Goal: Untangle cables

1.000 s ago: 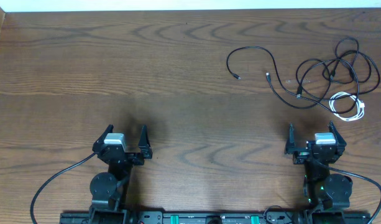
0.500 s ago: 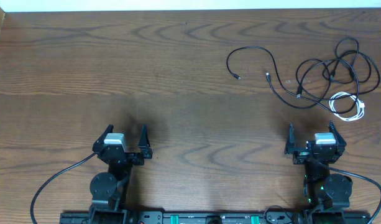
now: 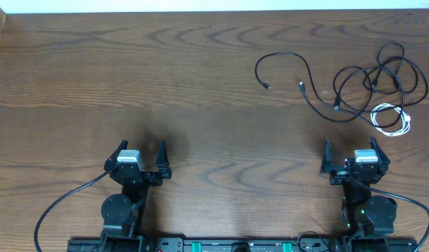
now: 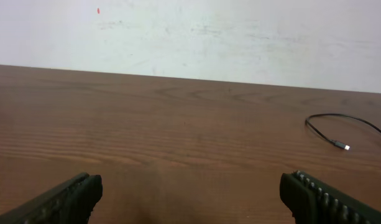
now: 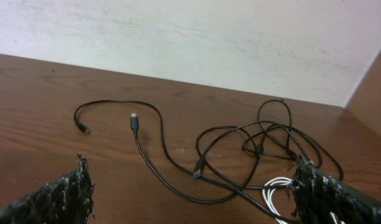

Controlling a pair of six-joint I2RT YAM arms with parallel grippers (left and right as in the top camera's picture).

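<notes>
Cables (image 3: 371,84) lie in a loose heap at the far right of the table (image 3: 200,84), well apart from both arms, so nothing is held yet. The left gripper (image 3: 141,149) and right gripper (image 3: 350,145) sit near the front edge with their jaws spread wide and empty, which looks like a ready pose before any reach. The right gripper faces the heap more or less directly, so it seems the likelier one to go first; the left has bare wood ahead and only one plug end (image 4: 345,147) at the side of its view. One black strand arcs out leftward from the heap, with free plugs lying clear of it. A white cord (image 3: 392,120) is bunched at the near right of the heap, touching the black loops. How many black cords there are, and which passes over which, cannot be told. In the right wrist view the white cord is mostly cut off by a finger and the frame edge.
</notes>
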